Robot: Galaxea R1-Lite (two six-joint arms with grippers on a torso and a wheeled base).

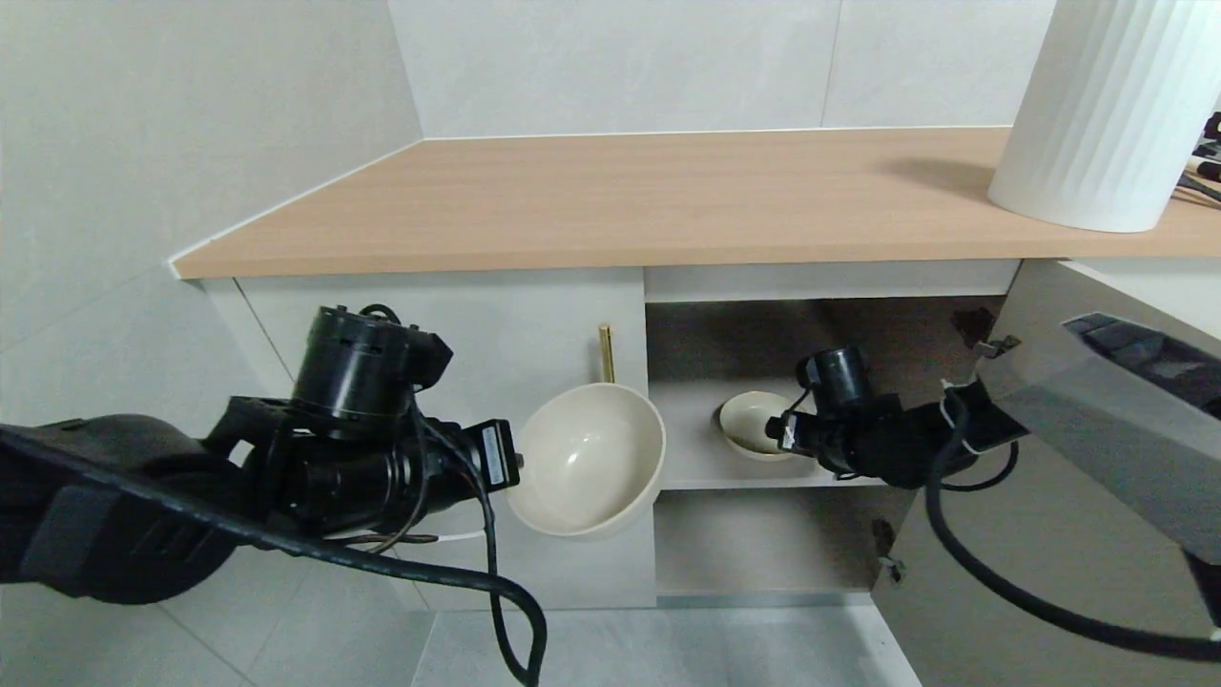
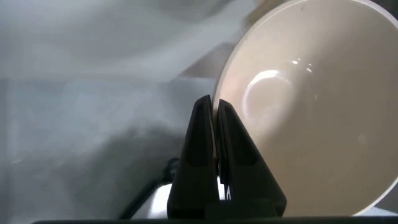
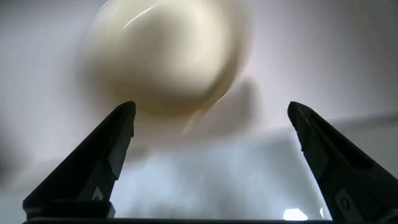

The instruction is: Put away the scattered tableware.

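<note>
Left jaws tight on cream bowl (image 1: 587, 458)

The head camera is looking forward and down over the wooden countertop (image 1: 610, 200) into the open cabinet (image 1: 763, 544). The left wrist camera is peering very closely along the left gripper (image 2: 215, 106), which is pinching the large bowl (image 2: 311, 106) sitting at 6 o'clock in the head view. The right wrist camera is facing, between the spread fingers of the right gripper (image 3: 210, 112), the nearby small bowl (image 3: 168, 56), which is at 4 o'clock in the head view.
</note>
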